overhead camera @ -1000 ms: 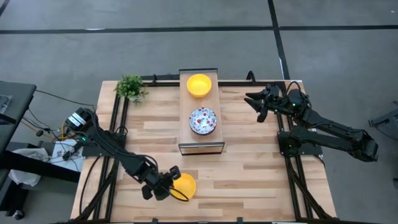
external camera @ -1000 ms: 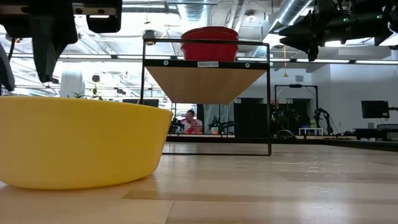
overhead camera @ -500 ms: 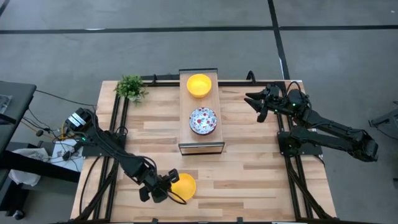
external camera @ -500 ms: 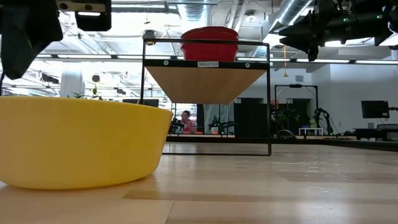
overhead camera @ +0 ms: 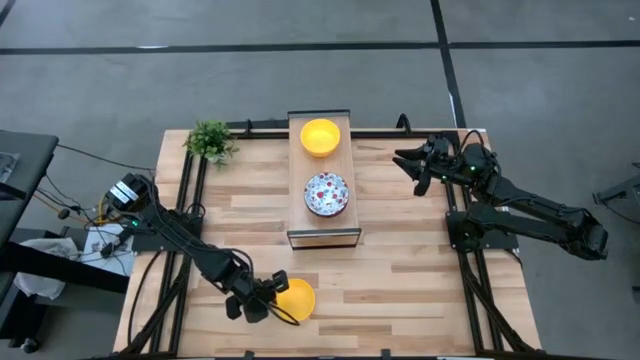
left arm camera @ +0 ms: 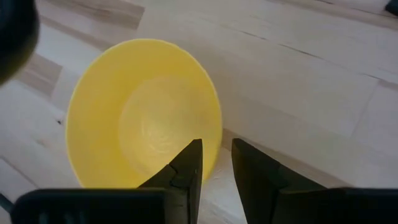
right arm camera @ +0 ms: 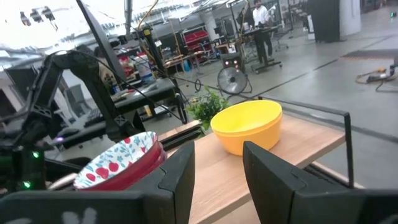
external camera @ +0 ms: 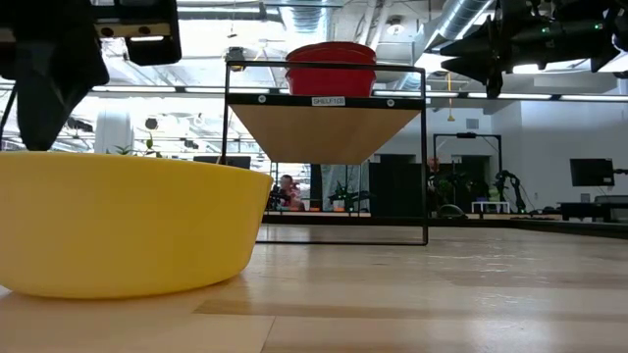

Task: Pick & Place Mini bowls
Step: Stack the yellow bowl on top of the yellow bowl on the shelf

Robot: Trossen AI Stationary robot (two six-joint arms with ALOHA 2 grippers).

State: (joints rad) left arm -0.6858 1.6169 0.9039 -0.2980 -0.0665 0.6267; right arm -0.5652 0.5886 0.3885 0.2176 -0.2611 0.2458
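A plain yellow mini bowl [overhead camera: 297,298] [external camera: 118,226] [left arm camera: 143,115] stands on its base on the table near the near edge. My left gripper [overhead camera: 256,301] [left arm camera: 216,155] hovers at its left rim, open by a narrow gap, one finger above the inside and one outside the rim. A yellow bowl [overhead camera: 320,137] [right arm camera: 247,126] and a floral bowl with a red outside [overhead camera: 327,194] [right arm camera: 121,165] [external camera: 331,67] sit on the raised shelf. My right gripper [overhead camera: 414,166] [right arm camera: 217,171] waits open in the air, to the right of the shelf.
The wooden shelf on its black frame [overhead camera: 322,236] [external camera: 327,132] stands mid-table. A small green potted plant [overhead camera: 210,141] sits at the far left corner. Bare tabletop [overhead camera: 420,290] lies between the shelf and the near right edge.
My left gripper drew back from the near yellow bowl toward the table's near left and rose a little, then came part of the way back and dipped toward the rim. The bowl stayed where it was.
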